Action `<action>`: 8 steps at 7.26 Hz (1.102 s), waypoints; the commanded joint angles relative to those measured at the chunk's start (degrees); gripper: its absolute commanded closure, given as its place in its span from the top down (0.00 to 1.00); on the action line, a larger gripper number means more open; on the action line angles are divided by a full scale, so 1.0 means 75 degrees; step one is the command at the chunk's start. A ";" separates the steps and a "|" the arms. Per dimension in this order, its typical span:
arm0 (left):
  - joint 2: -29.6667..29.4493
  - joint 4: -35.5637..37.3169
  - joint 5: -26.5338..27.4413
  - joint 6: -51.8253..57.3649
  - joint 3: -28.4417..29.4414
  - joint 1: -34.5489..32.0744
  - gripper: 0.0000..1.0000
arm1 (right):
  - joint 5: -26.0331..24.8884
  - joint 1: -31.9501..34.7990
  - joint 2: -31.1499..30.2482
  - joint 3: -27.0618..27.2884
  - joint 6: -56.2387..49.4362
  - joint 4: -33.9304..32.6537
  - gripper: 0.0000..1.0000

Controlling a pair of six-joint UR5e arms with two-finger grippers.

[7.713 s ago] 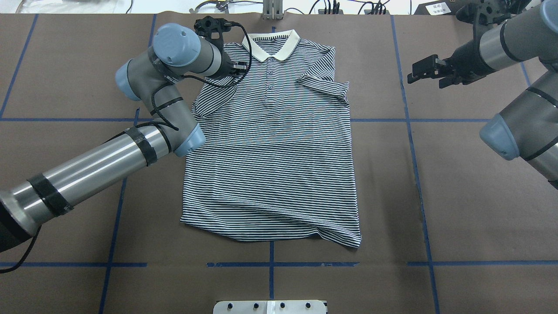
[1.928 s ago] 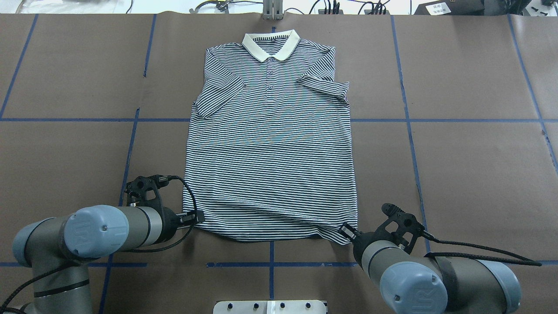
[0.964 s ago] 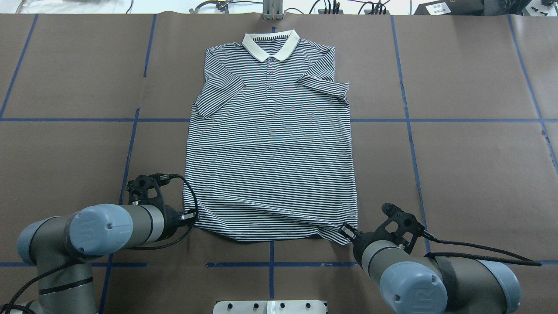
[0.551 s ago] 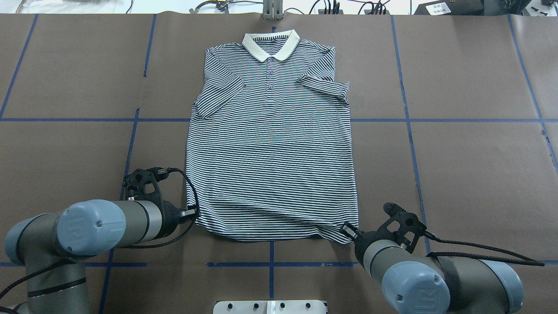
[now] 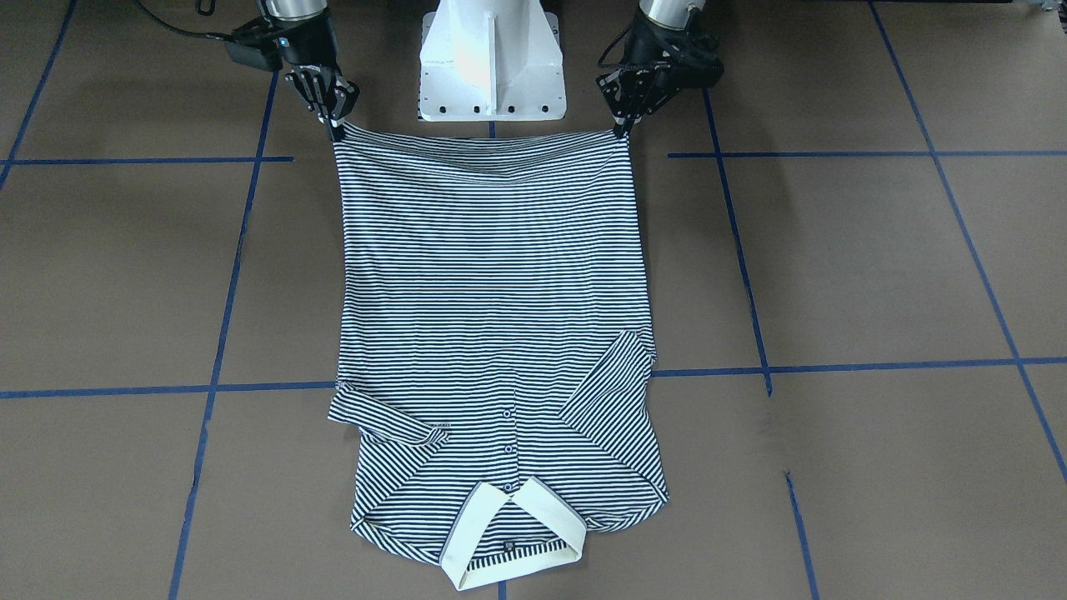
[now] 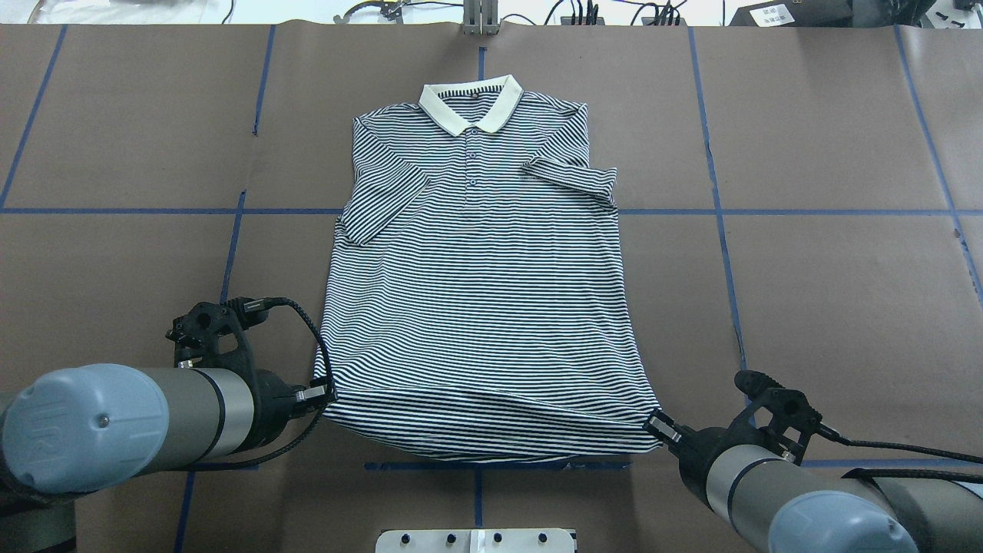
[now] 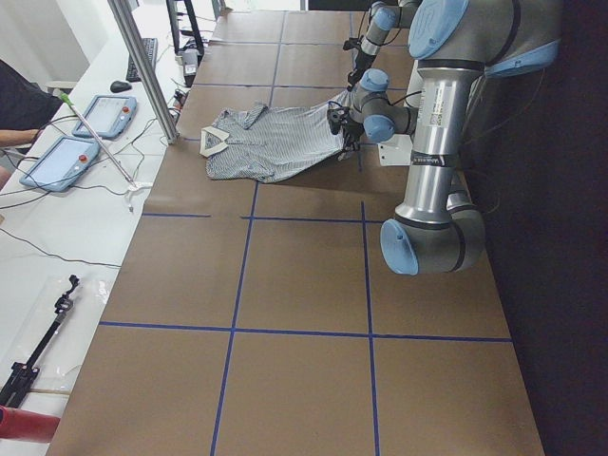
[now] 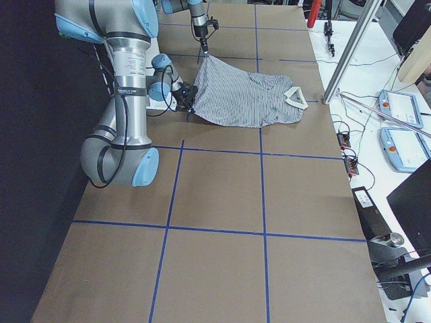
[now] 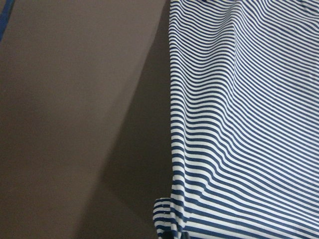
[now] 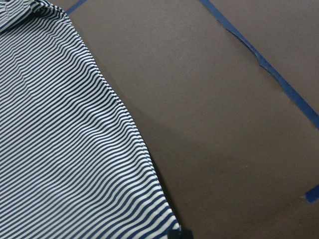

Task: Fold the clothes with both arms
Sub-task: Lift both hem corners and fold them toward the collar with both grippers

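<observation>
The striped polo shirt point(image 6: 480, 292) lies face up on the brown table, its cream collar point(image 6: 468, 104) at the far end and both sleeves folded in over the body. My left gripper point(image 6: 321, 393) is shut on the shirt's near left hem corner. My right gripper point(image 6: 659, 427) is shut on the near right hem corner. The hem hangs stretched between them, lifted off the table. In the front-facing view the shirt point(image 5: 492, 292) runs from the left gripper point(image 5: 621, 125) and the right gripper point(image 5: 336, 127) down to the collar point(image 5: 513, 533). The wrist views show striped cloth point(image 9: 244, 124) point(image 10: 65, 149).
The white pedestal base point(image 5: 492, 58) stands just behind the lifted hem. Blue tape lines point(image 6: 230, 253) grid the brown table. A metal post point(image 7: 142, 66) and tablets point(image 7: 81, 133) stand on the white bench beyond the table's far edge.
Both grippers, shut on the hem corners, have risen and drawn back toward the robot. The hem is stretched wider and the whole shirt has slid a little toward the robot.
</observation>
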 commanded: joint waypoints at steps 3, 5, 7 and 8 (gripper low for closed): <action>-0.0841 0.0182 -0.0176 0.0343 0.0624 -0.0554 0.00 | 0.0008 0.1283 0.0947 -0.0152 -0.0977 -0.0012 0.00; -0.1766 -0.0039 -0.0211 0.1886 0.2130 -0.2063 0.00 | 0.0659 0.3108 0.2619 -0.1891 -0.2477 -0.0012 0.00; -0.2143 -0.1811 -0.0211 0.2537 0.4144 -0.2969 0.00 | 0.1086 0.4366 0.4029 -0.4163 -0.3474 0.0069 0.00; -0.2504 -0.2878 -0.0188 0.2607 0.5350 -0.3217 0.00 | 0.1121 0.4766 0.4883 -0.5543 -0.3840 0.0116 0.00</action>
